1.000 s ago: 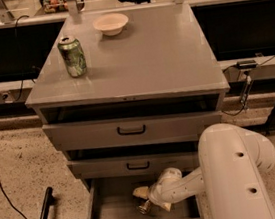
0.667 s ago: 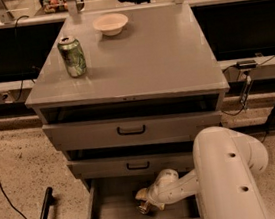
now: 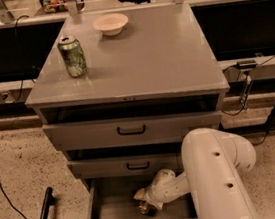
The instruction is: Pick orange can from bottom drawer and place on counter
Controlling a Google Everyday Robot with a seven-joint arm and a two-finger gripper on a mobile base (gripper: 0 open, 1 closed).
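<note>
You have hand (image 3: 142, 197) reaching low into open bottom drawer (image 3: 111, 213), right at can (image 3: 144, 209) near drawer's front middle. Grasping or released: cannot tell. Table (image 3: 160, 53), right side, likely suits placing: well apart from green can (image 3: 72, 56), bowl (image 3: 110, 23).

Warm dim light, gripper (image 3: 142, 201) in shadowed drawer (image 3: 112, 211)

Lab: metal cabinet (image 3: 130, 130), cables (image 3: 0, 191); jaws in bottom drawer (image 3: 110, 212).
</note>
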